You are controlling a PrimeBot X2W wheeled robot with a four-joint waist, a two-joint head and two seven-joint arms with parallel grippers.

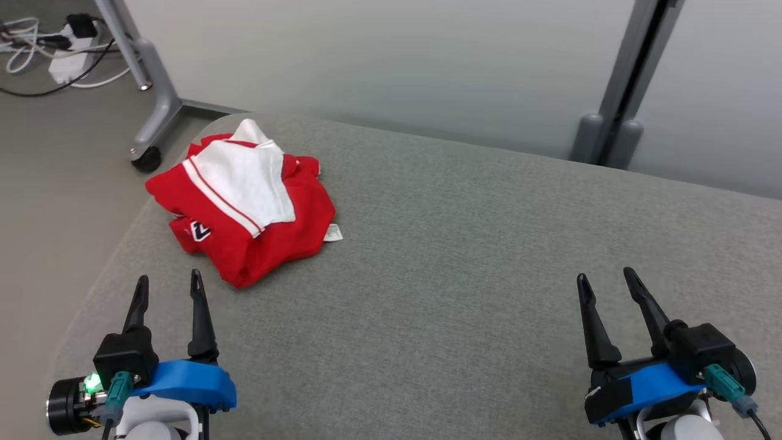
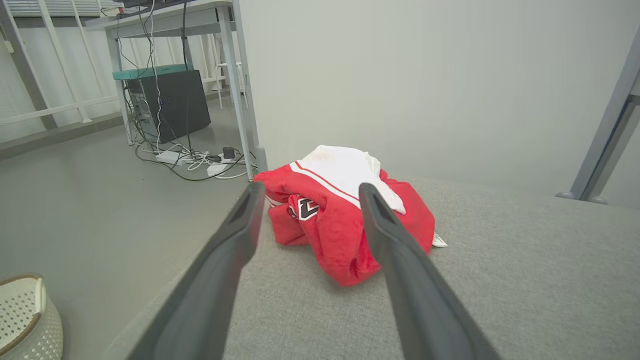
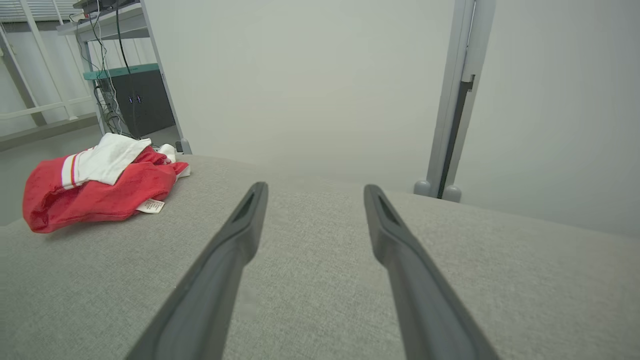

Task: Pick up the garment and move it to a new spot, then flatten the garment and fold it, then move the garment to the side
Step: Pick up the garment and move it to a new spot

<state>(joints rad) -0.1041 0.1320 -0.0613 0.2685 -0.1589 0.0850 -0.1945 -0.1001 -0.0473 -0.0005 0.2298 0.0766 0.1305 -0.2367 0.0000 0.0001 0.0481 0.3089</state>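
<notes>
**Status: both tools released, garment heaped at the left rear of the worktop**

1. Far left, head view. A white power strip [image 1: 64, 61] with coiled cables lies on the grey floor [image 1: 49, 201]. A grey frame leg on a black caster [image 1: 146, 160] stands just beside the rounded rear-left corner of the worktop [image 1: 464, 244].

2. Left tool [image 1: 168, 278]. It is positioned over the near-left part of the worktop, fingers pointing away from the robot. The jaws stand apart and grasp nothing. In the left wrist view the two dark fingers [image 2: 235, 240] frame the garment, which lies ahead of the tips and apart from them. A white perforated basket [image 2: 25, 320] sits on the floor at the lower left of that view.

3. Garment [image 1: 244, 208]. It is red with a white panel edged in red-and-white stripes, and it lies crumpled in a loose heap on the worktop near the rear-left corner. A black-and-white emblem [image 1: 200, 231] shows on its left side. A small white label [image 1: 333, 233] protrudes from its right edge and lies flat on the grey fabric. No tool touches the garment.

4. Centre and right of the worktop. The surface is grey woven fabric.

5. Right tool [image 1: 605, 275]. It is positioned over the near-right part of the worktop, well apart from the garment. The jaws stand apart and grasp nothing. In the right wrist view the garment lies far to the left of the fingers [image 3: 400, 260].

6. Far right. A grey upright post [image 1: 617, 110] stands behind the worktop against a pale wall [image 1: 397, 55].
</notes>
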